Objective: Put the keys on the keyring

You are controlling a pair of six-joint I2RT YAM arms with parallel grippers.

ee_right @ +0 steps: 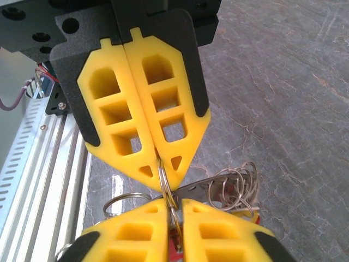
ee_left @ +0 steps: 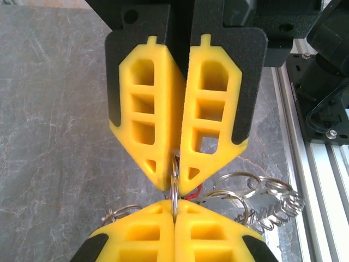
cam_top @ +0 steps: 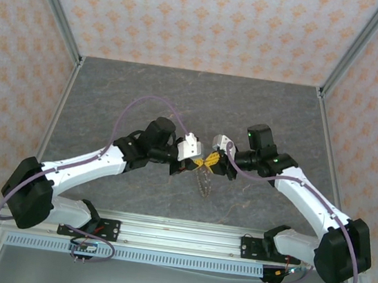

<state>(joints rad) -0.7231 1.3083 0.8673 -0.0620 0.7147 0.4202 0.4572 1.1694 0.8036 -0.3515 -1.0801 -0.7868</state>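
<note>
My two grippers meet tip to tip over the middle of the table, left gripper (cam_top: 199, 162) and right gripper (cam_top: 212, 163). Between them stands the keyring (ee_left: 175, 177), a thin silver ring seen edge-on. The left gripper (ee_left: 175, 204) is shut tight on its lower rim. The right gripper (ee_right: 174, 204) holds the keyring (ee_right: 165, 183) with a narrow gap between its pads, the wire lying slantwise across it. Only a red key head (ee_right: 173, 243) shows, behind the ring. A bunch of smaller rings (ee_right: 235, 185) and a flat metal piece (ee_right: 203, 189) hang beside it.
The bunch of rings and wire coils (ee_left: 267, 199) dangles well above the grey stone-patterned table (cam_top: 181, 98). The aluminium rail (cam_top: 176, 236) with both arm bases runs along the near edge. Patterned walls and metal posts enclose the other three sides.
</note>
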